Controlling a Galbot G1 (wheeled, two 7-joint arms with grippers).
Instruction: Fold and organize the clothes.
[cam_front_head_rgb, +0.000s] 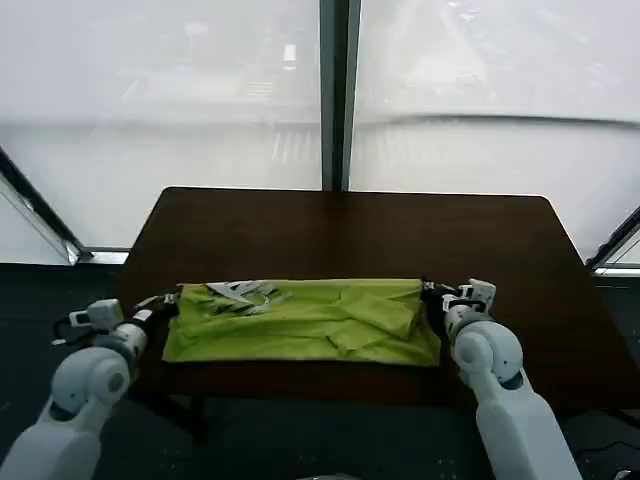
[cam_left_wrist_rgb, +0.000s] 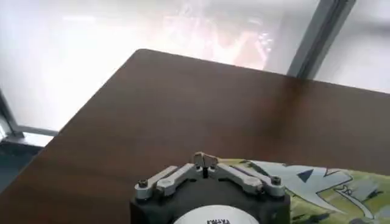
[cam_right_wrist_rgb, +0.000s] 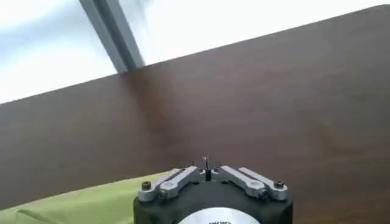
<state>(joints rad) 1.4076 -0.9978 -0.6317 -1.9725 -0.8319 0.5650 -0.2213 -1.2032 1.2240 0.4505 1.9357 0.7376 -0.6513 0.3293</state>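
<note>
Left end effector (cam_front_head_rgb: 165, 300) sits low at the left edge of the T-shirt (cam_front_head_rgb: 310, 322), fingers pressed together; in the left wrist view the tips (cam_left_wrist_rgb: 205, 161) meet at a point right at the cloth edge (cam_left_wrist_rgb: 317, 189), can't tell if fabric is caught between them. T-shirt is lime green, folded into a wide band lying across the near part of the dark brown tabletop (cam_front_head_rgb: 350, 225), white print (cam_front_head_rgb: 240, 295) showing near its left end, some creases toward the right. Right end effector (cam_front_head_rgb: 435, 293) is at the shirt's right edge, fingers also pressed together (cam_right_wrist_rgb: 206, 163); green fabric (cam_right_wrist_rgb: 79, 207) lies just beside it, grip on cloth unclear.
</note>
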